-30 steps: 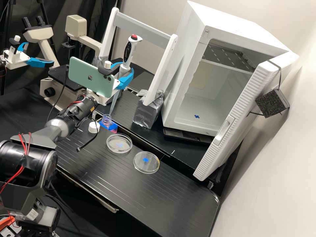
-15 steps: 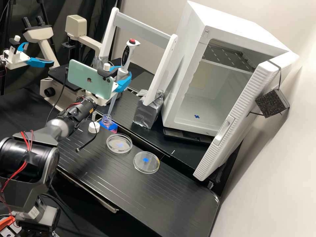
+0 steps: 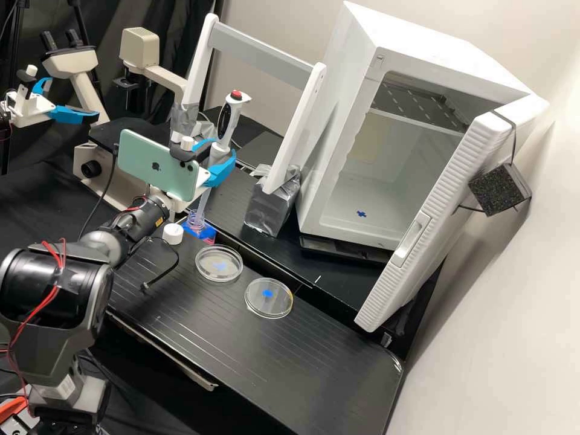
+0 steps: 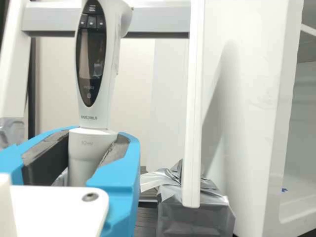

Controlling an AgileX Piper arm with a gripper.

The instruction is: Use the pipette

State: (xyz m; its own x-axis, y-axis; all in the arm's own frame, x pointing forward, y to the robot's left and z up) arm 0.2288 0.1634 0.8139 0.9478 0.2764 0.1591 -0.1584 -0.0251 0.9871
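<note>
Pipette (image 4: 93, 143) upright, snug btwn blue fingers (image 4: 118, 173) of end effector (image 3: 219, 152), wht frame (image 4: 193, 98) behind

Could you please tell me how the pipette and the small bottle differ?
The pipette is long and slender; the bottle is much shorter. The pipette is held upright in the gripper, while the bottle sits below it, unheld. The pipette's body is opaque white and grey, whereas the bottle's neck is clear. Both have see-through parts, counting the pipette's tip.
</note>
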